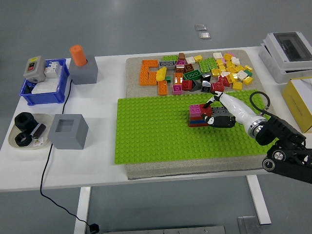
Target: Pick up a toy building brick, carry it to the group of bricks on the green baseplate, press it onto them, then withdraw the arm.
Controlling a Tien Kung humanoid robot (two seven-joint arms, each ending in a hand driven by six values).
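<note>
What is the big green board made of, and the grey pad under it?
The green baseplate looks like hard plastic: bright even colour, neat rows of studs, and a shiny glare near its top edge. The grey pad beneath looks like dull speckled felt or foam, with no shine. I can't be sure which.

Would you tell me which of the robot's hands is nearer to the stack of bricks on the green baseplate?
The right hand: it is at the right side of the brick stack on the green baseplate. The left hand is out of view.
</note>
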